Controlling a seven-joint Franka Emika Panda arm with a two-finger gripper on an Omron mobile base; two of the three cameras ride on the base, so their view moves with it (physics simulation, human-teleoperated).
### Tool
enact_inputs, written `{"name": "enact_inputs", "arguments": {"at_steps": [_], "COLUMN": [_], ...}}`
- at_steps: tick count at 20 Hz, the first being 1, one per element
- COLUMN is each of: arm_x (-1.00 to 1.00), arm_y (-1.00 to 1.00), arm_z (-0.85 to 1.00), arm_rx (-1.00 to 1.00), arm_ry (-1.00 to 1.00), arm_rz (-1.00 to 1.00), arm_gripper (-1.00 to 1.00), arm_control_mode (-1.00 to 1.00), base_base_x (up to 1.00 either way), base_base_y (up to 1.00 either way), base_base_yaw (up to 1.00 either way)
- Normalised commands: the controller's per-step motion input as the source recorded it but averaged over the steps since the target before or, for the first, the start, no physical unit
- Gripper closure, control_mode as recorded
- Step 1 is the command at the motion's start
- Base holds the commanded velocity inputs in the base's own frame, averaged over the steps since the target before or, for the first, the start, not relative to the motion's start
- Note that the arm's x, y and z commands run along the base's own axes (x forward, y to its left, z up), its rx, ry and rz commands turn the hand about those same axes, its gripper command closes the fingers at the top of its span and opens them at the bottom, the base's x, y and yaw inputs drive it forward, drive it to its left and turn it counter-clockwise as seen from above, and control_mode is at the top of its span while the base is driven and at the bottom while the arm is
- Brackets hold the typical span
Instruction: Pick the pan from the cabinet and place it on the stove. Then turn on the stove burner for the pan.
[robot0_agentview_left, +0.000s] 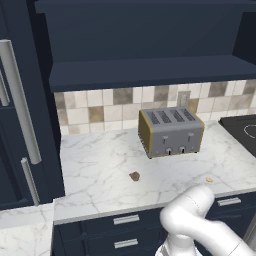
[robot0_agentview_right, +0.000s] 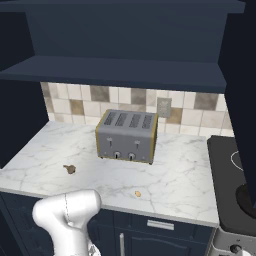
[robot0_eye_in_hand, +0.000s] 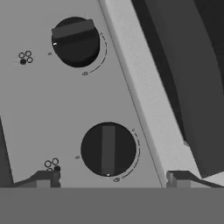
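With its two fingertips (robot0_eye_in_hand: 43, 179) spread wide, the gripper (robot0_eye_in_hand: 111, 180) hangs open in front of a grey control panel (robot0_eye_in_hand: 48, 113) and grips nothing. Right between the tips, and touching neither, sits a round black knob (robot0_eye_in_hand: 108, 149) whose bar points straight away from the gripper. Further along the panel, ahead and slightly to the left in the hand view, is a second knob (robot0_eye_in_hand: 75, 41), its bar turned almost crosswise. Small ring marks are printed just beside each knob. A pale strip (robot0_eye_in_hand: 144, 87) borders the panel on the gripper's right, and past it lies a dark surface (robot0_eye_in_hand: 188, 65) that I cannot identify from this view.

Above the panel is the stove (robot0_agentview_right: 225, 165), black glass with white rings. At the right edge of the right base view a dark rounded rim (robot0_agentview_right: 248, 200) rests on it; that seems to be the pan, though most of it is cut off.

Farther off, on the marble counter (robot0_agentview_left: 100, 165), lie a small tan crumb (robot0_agentview_left: 209, 179) and a brown scrap (robot0_agentview_left: 134, 176), well apart. Behind them the toaster (robot0_agentview_left: 170, 131) stands by the tiled wall. Highest and farthest is the cabinet (robot0_agentview_left: 150, 72), its navy shelf bare where visible.
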Motion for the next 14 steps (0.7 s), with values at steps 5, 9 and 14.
{"name": "enact_inputs", "arguments": {"at_steps": [5, 9, 14], "arm_x": [-0.47, -0.44, -0.29], "arm_y": [0.30, 0.32, 0.31], "arm_z": [0.00, 0.07, 0.17], "arm_rx": [-0.03, -0.04, -0.07], "arm_ry": [-0.01, -0.05, -0.05], "arm_rz": [0.00, 0.00, 0.00], "arm_gripper": [-1.00, -1.00, -1.00], "arm_control_mode": [-1.00, -1.00, -1.00], "base_base_x": [0.00, 0.00, 0.00], "base_base_y": [0.00, 0.00, 0.00], "base_base_yaw": [0.00, 0.00, 0.00]}}
